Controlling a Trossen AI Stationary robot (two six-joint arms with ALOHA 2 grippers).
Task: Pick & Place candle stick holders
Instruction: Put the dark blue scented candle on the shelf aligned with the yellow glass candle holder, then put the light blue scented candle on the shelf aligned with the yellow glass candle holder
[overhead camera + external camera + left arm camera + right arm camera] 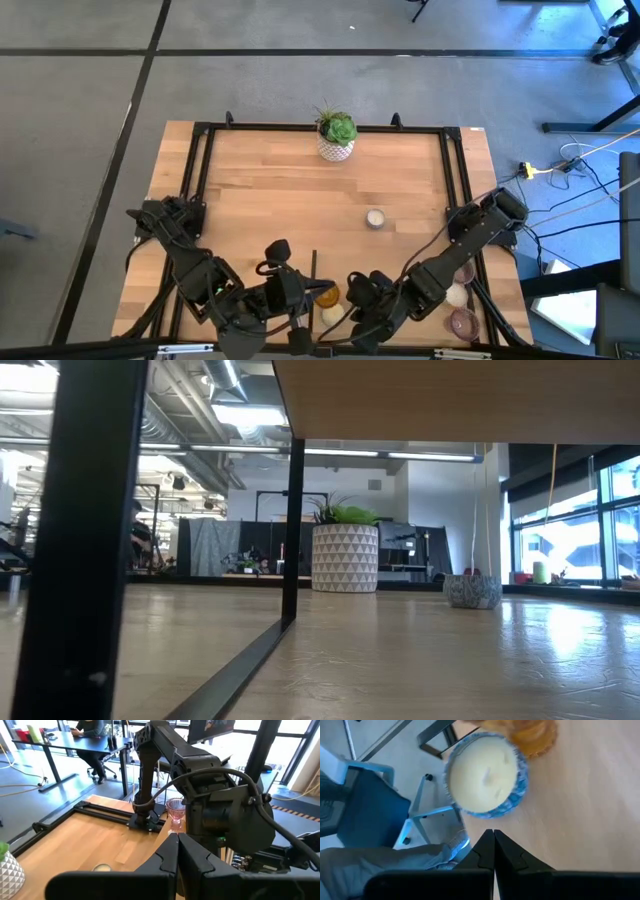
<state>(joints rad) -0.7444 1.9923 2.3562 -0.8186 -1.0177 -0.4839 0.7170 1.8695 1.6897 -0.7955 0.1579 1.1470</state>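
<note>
Wooden worktop (260, 200) holds one holder (375, 218) alone mid-table — the others cluster at the near edge by both folded arms. Left gripper (177, 851) and right gripper (493, 846) are closed, empty. Nothing is picked yet — next, open and reach.

1. an open-plan lab or office workspace, with a robot rig set up in it.
2. grey concrete floor (80, 150) crossed by dark seams surrounds a wooden table (270, 200) fitted with a black metal frame (200, 150).
3. loose cables (575, 200) trail over the floor beside the table.
4. the low view shows an exposed ceiling with ducts (225, 385) and strip lights (240, 415).
5. large windows (575, 520) line one side.
6. a person (92, 727) sits at a dark desk (65, 742) on a wheeled office chair (100, 770).
</note>
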